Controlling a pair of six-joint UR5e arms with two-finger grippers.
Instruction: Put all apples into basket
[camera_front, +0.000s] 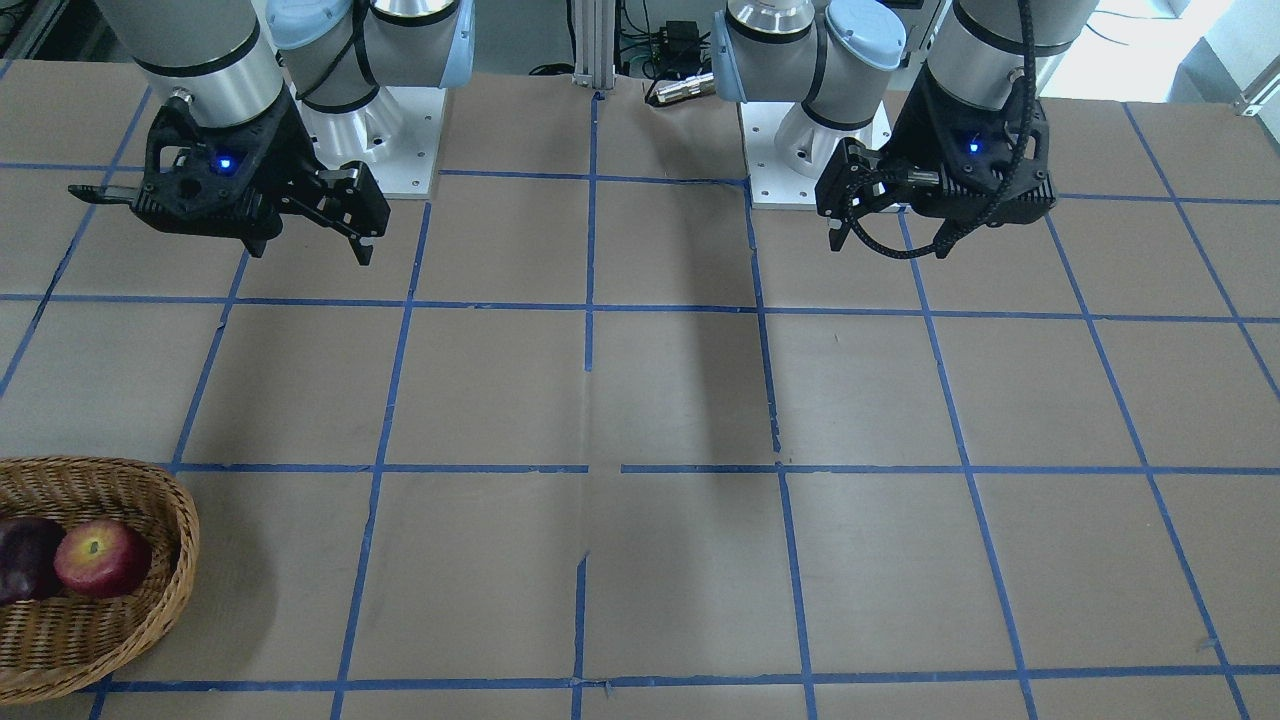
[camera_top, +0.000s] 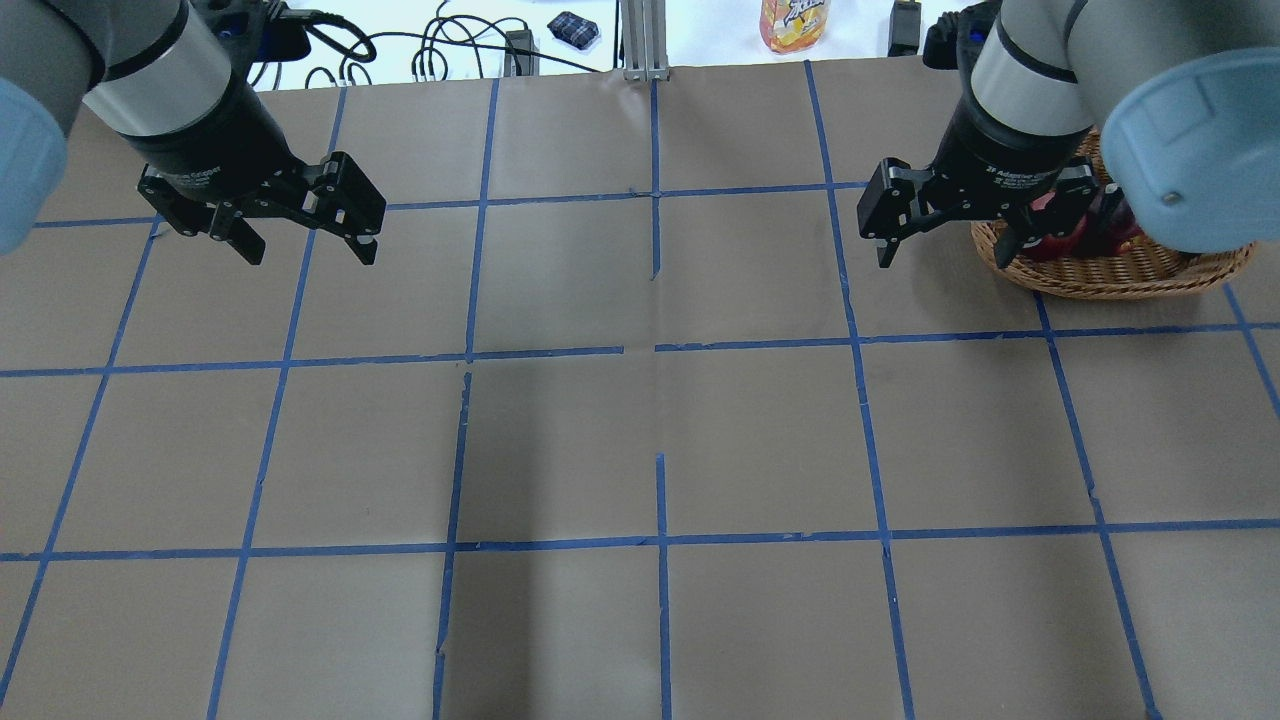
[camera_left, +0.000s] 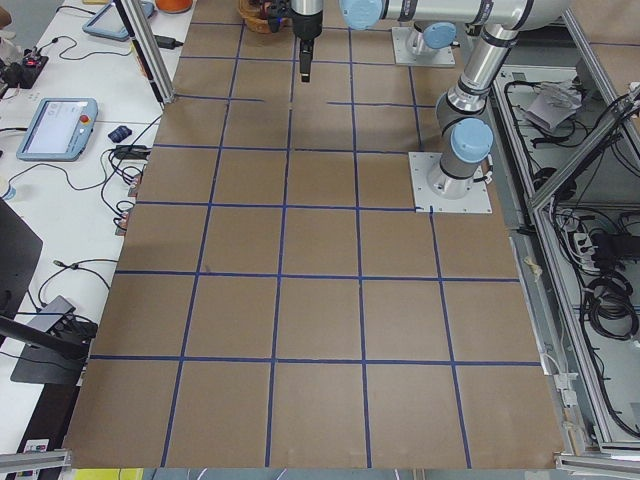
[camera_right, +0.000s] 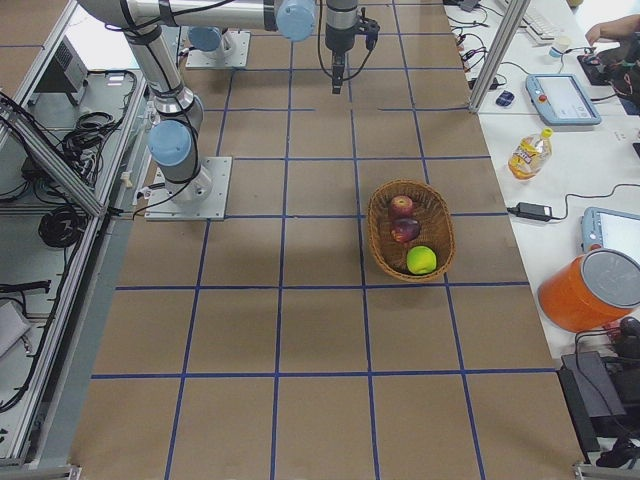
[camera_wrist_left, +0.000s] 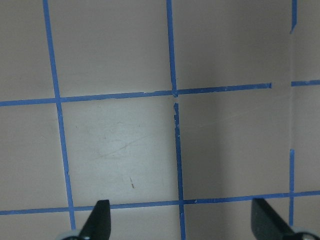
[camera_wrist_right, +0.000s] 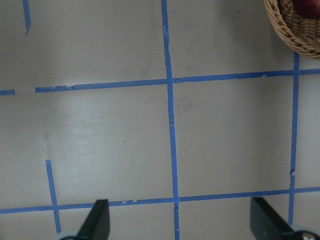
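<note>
The wicker basket (camera_right: 410, 230) stands on the table on my right side. The exterior right view shows all three apples in it: the red apple (camera_right: 401, 206), the maroon apple (camera_right: 405, 230) and the green apple (camera_right: 422, 260). The front view shows the basket (camera_front: 120, 610) with the red apple (camera_front: 102, 558) and the maroon apple (camera_front: 25, 560). My right gripper (camera_top: 947, 250) is open and empty, raised beside the basket (camera_top: 1120, 275). Its wrist view shows the basket rim (camera_wrist_right: 295, 35) at the top right. My left gripper (camera_top: 308, 250) is open and empty above bare table.
The table is brown paper with a blue tape grid. The arm bases (camera_front: 370, 140) (camera_front: 815, 150) stand at the robot's edge. Beyond the far edge are an orange drink bottle (camera_top: 795, 22), cables, tablets and an orange container (camera_right: 590, 290).
</note>
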